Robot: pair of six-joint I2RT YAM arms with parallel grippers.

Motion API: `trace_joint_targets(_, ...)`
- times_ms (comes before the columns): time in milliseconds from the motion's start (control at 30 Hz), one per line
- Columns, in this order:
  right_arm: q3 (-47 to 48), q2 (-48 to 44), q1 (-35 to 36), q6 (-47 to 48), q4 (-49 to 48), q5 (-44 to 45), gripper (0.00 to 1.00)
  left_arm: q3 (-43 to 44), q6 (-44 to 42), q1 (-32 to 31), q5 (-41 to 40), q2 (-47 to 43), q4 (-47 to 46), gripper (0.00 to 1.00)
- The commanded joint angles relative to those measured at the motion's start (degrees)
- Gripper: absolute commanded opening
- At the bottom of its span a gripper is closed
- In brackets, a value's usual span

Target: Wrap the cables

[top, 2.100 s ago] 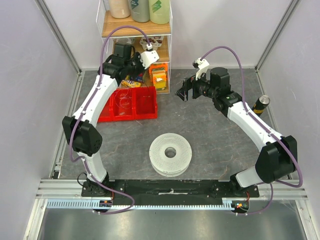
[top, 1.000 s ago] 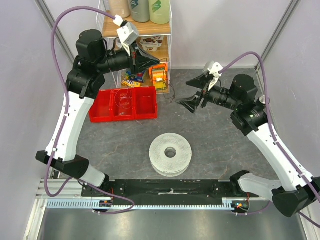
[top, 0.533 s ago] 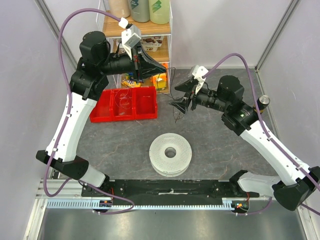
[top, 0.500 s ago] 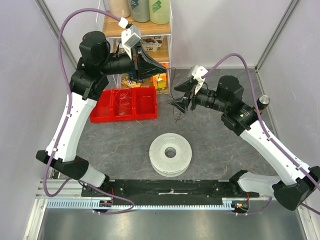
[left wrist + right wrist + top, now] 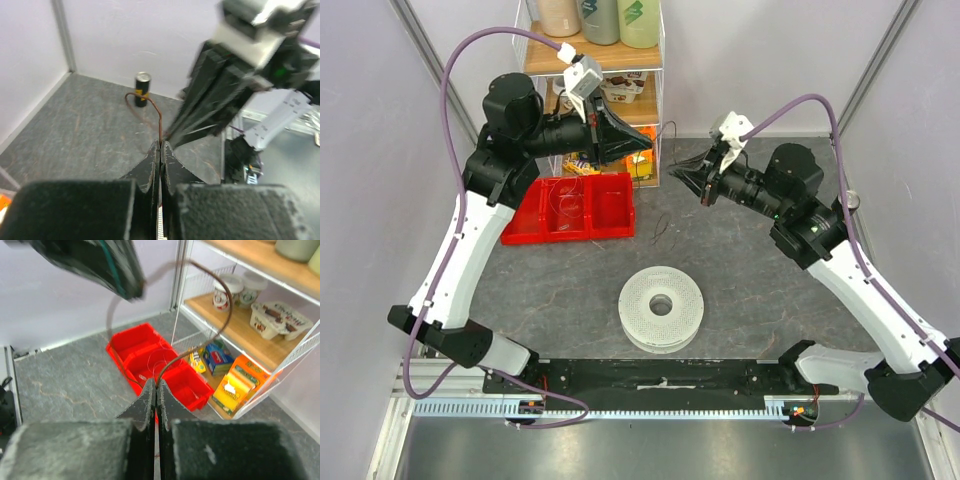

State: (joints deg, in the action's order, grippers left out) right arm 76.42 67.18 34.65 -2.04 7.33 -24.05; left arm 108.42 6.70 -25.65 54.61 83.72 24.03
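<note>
The cable is a hair-thin dark wire strung in the air between my two grippers in front of the shelf, its loose end dangling toward the table. My left gripper is shut on it; in the left wrist view the wire rises from the closed tips and curls left. My right gripper is shut on the wire too. In the right wrist view the cable arcs up from the tips toward the left gripper. A round white spool lies flat on the table below.
A red three-compartment bin sits left of the grippers, thin wire loops inside it. A wire shelf with bottles and food packs stands at the back. A dark can stands near the right wall.
The right gripper rose away from the table and closed on the cable. The left gripper kept its grip and shifted slightly right.
</note>
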Motion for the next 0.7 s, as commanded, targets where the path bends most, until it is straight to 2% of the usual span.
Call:
trace_joint_targets(0, 4.3, -2.7, 0.0, -5.2, -5.2, -0.1, 0.0, -0.7, -0.3, 0.5, -13.2, 1.7, 2.2, 0.02)
trace_joint_targets(167, 6.0, -5.0, 0.1, -5.8, -5.4, 3.6, 0.0, -1.7, 1.3, 1.8, -11.8, 4.5, 2.4, 0.02)
trace_joint_targets(367, 9.5, -5.7, 0.1, -1.0, -6.3, 12.3, 0.0, -6.8, 1.1, 1.9, -6.6, 2.9, -1.1, 0.02)
trace_joint_targets(400, 10.3, -5.7, 0.0, -0.4, -6.9, 13.1, 0.0, -7.9, 0.9, 1.9, -6.0, 2.2, -1.6, 0.09)
trace_joint_targets(467, 12.2, -5.1, 0.1, 0.8, -8.7, 13.5, 0.0, -10.7, 0.1, 2.2, -4.0, 1.2, -2.4, 0.37)
trace_joint_targets(533, 14.1, -4.3, 0.1, 1.5, -9.0, 13.7, 0.0, -13.3, -0.1, 2.6, -2.9, 0.2, -2.7, 0.58)
trace_joint_targets(600, 15.6, -3.7, 0.1, 1.5, -9.3, 13.7, 0.0, -16.6, -0.1, 3.8, -2.3, -0.8, -2.7, 0.67)
trace_joint_targets(667, 16.3, -3.5, 0.1, 3.7, -9.9, 13.6, 0.0, -20.5, -1.7, 4.9, -2.7, -2.1, -2.6, 0.7)
